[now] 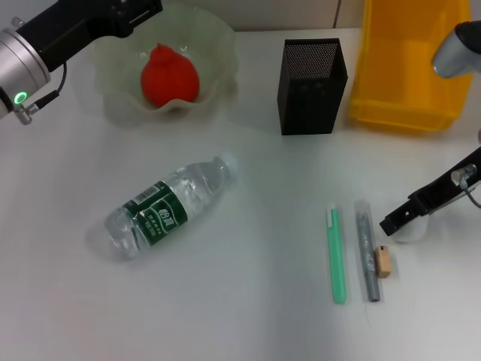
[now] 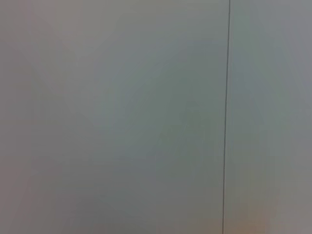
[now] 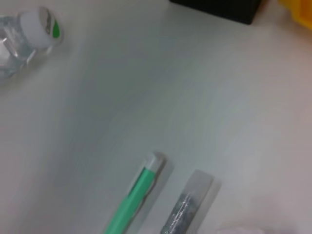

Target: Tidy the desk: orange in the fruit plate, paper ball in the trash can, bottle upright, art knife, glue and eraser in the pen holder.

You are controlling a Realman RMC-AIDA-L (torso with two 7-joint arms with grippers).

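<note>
the bottle (image 1: 167, 207) lies flat, its green label's white writing too small to read; i cannot tell either gripper's jaws.

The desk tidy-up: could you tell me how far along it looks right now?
Done: the orange sits in the fruit plate.
In hand: the right gripper is down beside the paper ball.
Left: the bottle lies on its side; the green stick, grey stick and eraser lie outside the pen holder.
</note>
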